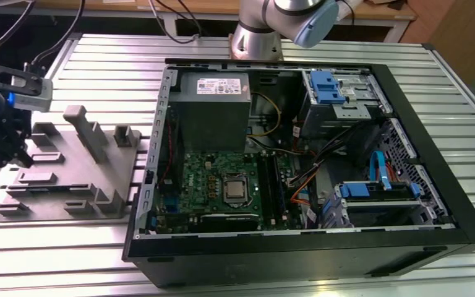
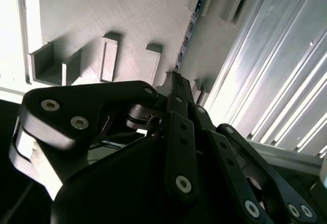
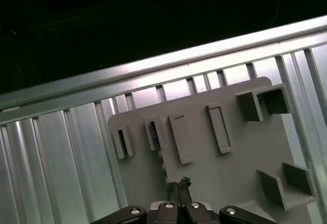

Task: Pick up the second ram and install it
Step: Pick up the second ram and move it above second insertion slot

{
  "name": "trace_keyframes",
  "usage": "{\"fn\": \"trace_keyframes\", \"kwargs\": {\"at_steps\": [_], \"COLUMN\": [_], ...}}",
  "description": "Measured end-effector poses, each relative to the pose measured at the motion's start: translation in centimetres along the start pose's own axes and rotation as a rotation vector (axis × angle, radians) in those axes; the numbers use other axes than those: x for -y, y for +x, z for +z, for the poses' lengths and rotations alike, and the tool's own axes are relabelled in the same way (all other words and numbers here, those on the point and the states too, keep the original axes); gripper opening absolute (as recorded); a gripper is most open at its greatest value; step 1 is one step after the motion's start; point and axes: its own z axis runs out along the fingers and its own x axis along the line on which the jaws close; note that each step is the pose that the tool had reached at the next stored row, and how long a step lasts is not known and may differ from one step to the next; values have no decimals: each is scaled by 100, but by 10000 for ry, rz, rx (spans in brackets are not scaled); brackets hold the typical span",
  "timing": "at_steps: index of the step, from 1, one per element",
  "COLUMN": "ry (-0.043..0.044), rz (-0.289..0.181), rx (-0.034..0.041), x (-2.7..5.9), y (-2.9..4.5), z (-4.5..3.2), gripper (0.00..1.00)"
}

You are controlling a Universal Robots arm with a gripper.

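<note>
The second ram (image 3: pixel 154 133) is a thin dark blue-green strip standing on edge in a slot of the grey moulded tray (image 3: pixel 245 147). In the second wrist view the ram (image 2: pixel 190 30) shows as a narrow dotted edge running across the tray (image 2: pixel 138 25) towards my fingertips. My gripper (image 3: pixel 179 183) hovers over the tray at the ram's near end, its black fingers drawn together. I cannot tell if they touch the ram. In the exterior view my gripper (image 1: pixel 2 145) hangs at the tray's (image 1: pixel 64 179) left edge.
An open black computer case (image 1: pixel 435 185) lies to the tray's right in the exterior view, with a green motherboard (image 1: pixel 213 176), a grey power supply (image 1: pixel 213 105), blue drive brackets and cables inside. Everything rests on a ribbed metal table (image 1: pixel 47 241). The tray has raised blocks and a tall post (image 1: pixel 85 127).
</note>
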Motion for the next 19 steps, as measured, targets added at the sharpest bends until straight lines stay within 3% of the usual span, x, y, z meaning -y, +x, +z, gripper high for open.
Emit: {"fn": "trace_keyframes", "kwargs": {"at_steps": [13,15,19], "ry": [-65,-71,-82], "rz": [-2042,-2166,-2208], "rx": [-86,-73,38], "x": [4,4,16], "y": [3,6,45], "z": [98,107,115], "gripper": [7,7,7]}}
